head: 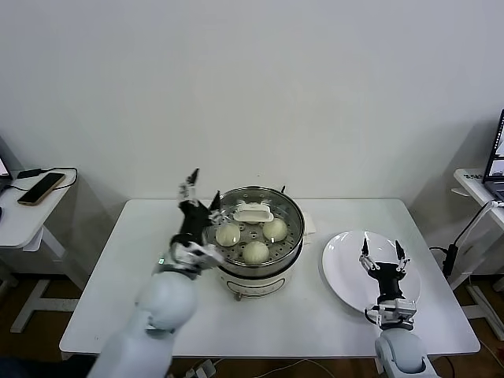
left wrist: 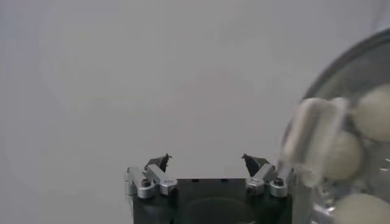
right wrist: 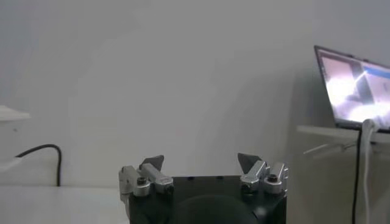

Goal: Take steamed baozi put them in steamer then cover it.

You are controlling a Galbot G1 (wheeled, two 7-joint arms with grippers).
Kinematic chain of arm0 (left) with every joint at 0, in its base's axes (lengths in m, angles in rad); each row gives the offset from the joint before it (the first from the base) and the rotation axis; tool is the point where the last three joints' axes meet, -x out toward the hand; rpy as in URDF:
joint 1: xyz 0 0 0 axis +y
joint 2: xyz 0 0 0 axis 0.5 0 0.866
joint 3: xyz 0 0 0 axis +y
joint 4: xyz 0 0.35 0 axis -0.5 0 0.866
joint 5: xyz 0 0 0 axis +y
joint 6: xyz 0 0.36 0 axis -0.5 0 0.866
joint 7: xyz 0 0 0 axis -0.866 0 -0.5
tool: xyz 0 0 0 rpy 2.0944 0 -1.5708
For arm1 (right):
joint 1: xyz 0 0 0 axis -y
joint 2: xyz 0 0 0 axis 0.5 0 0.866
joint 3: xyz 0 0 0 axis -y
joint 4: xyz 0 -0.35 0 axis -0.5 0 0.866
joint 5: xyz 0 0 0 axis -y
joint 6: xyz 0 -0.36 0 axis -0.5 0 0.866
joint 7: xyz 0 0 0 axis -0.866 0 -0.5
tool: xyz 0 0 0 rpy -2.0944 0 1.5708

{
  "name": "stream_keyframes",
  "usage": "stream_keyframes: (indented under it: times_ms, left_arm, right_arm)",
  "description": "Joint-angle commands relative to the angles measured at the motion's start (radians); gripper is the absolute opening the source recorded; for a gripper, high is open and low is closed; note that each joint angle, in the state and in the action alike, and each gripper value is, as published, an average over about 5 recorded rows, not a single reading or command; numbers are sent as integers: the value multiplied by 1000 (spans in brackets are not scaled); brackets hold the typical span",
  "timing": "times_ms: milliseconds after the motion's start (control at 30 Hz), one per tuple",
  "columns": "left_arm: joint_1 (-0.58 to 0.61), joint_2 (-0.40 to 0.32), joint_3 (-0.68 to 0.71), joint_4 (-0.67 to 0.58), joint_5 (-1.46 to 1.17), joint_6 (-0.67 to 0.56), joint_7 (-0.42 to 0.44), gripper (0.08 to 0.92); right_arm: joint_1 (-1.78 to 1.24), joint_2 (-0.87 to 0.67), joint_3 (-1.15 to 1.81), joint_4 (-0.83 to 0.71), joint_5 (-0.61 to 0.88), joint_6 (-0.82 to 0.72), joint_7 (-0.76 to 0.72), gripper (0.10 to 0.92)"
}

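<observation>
Three baozi (head: 254, 252) show through the glass cover (head: 253, 213), which sits on the steamer (head: 260, 236) w/ its white handle at centre; the helper count of four can't be confirmed from head view, 4th may be hidden under the handle

Left gripper (head: 203, 191) is just beside the steamer's rim on the robot's left side, raised, fingers pointing up and away, spread wide, holding nothing. Not touching pot or cover as far as head view shows. In left wrist view the same gripper (left wrist: 207, 161) has both fingertips apart w/ bare wall between them; cover handle (left wrist: 314, 137) and buns (left wrist: 344, 155) appear blurred off to one side, close by

Right gripper (head: 383, 253) hovers over the white plate (head: 346, 268), well apart from the steamer, to the robot's right of it. Fingers spread, nothing btwn them. Right wrist view confirms: gripper (right wrist: 201, 161) released, tips apart. Plate has nothing on it that I can make out

Steamer stands near middle of white table (head: 118, 276), btwn the two grippers, much nearer the left one. Laptop (right wrist: 356, 88) on a side desk beyond the right gripper; phone (head: 41, 188) on a small side table far beyond the left one
</observation>
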Motion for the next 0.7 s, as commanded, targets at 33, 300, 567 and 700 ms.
stream_keyframes:
  times_ms: [33, 300, 567, 700]
  left_arm:
    - [47, 69, -358, 240, -829, -404, -168, 823]
    - [132, 56, -395, 312, -880, -461, -104, 823]
    - [196, 37, -387, 299, -870, -481, -71, 823]
    - [220, 32, -384, 293, -860, -494, -65, 823]
  right_arm:
    - [-28, -15, -18, 40, 107, -67, -58, 823]
    - [-46, -17, -17, 61, 142, -121, -89, 823]
    - [-67, -17, -7, 64, 139, -122, -100, 823]
    - [-79, -14, -4, 71, 135, -124, -102, 823]
